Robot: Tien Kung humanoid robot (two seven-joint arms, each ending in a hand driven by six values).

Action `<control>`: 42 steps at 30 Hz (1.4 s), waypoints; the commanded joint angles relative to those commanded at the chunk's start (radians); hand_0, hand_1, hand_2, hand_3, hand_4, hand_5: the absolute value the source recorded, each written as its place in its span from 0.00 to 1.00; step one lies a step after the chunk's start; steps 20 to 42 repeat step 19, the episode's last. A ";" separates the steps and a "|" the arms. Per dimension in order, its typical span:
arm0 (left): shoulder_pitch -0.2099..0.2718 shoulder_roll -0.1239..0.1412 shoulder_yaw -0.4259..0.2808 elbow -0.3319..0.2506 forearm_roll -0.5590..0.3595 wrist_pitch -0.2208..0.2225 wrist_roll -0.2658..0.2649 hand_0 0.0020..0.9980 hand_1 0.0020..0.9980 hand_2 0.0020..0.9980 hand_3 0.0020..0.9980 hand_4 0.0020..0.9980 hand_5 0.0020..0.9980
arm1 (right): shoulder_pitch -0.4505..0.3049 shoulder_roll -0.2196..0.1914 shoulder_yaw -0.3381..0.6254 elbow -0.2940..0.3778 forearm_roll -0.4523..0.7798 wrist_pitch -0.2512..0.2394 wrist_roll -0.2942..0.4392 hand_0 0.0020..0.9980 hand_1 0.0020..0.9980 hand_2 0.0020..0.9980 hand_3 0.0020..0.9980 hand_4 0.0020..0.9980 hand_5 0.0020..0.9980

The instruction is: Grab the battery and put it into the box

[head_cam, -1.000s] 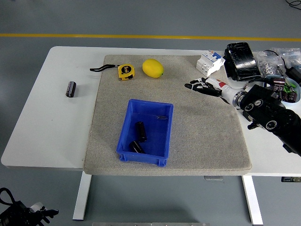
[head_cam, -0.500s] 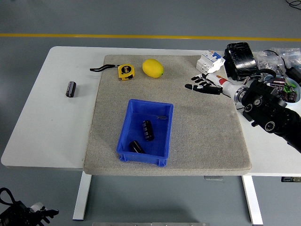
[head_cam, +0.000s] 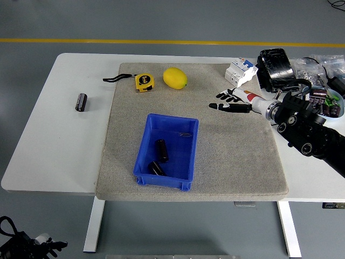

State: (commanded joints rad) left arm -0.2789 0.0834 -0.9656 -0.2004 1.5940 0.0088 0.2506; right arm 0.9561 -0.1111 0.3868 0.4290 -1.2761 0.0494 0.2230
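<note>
Now a battery [head_cam: 161, 150] has settled beside another in the blue box [head_cam: 186, 131]; the robot hand [head_cam: 227, 102], fingers spread and empty, pulls back.

Bright, even overhead light, soft faint shadows, sharp focus throughout.

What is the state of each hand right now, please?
Left hand: off the table at the bottom left, holding nothing.
Right hand: open, fingers spread, holding nothing, over the mat's right side.
</note>
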 joint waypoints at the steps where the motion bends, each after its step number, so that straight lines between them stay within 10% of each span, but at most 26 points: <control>1: 0.000 0.000 -0.002 0.000 0.001 0.001 0.000 0.56 0.52 0.61 0.60 0.58 0.64 | 0.000 0.000 -0.001 0.000 0.000 0.000 0.000 0.88 0.83 0.83 0.83 1.00 0.89; 42: 0.001 0.000 0.009 -0.004 -0.005 -0.010 0.006 0.56 0.52 0.61 0.60 0.58 0.64 | -0.002 -0.009 0.006 -0.005 -0.005 0.003 -0.001 0.88 0.83 0.83 0.83 1.00 0.89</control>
